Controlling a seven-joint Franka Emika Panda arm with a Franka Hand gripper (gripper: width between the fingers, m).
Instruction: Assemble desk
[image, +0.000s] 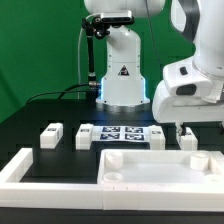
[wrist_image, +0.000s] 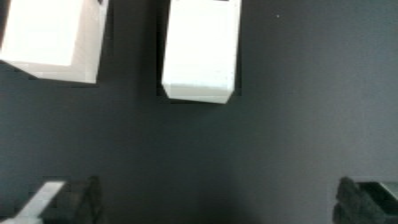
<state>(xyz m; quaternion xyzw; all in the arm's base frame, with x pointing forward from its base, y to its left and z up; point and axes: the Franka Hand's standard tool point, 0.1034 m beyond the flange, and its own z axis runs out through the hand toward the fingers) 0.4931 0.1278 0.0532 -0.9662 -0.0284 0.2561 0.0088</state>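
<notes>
The white tabletop slab (image: 150, 168) lies recessed face up at the front of the black table. Two white leg blocks (image: 50, 135) (image: 85, 133) lie on the exterior view's left of the marker board (image: 125, 133). Two more leg blocks (image: 187, 139) (image: 206, 158) lie on the right. My gripper (image: 186, 126) hangs just beside the right blocks. In the wrist view the gripper (wrist_image: 214, 205) is open and empty, its fingertips (wrist_image: 63, 200) wide apart over bare table. Two leg blocks (wrist_image: 201, 50) (wrist_image: 54, 40) lie side by side ahead of it.
A long white border rail (image: 40, 175) runs along the front and left of the table. The robot's white base (image: 122, 75) stands at the back centre, with a black stand (image: 92, 55) and cables beside it.
</notes>
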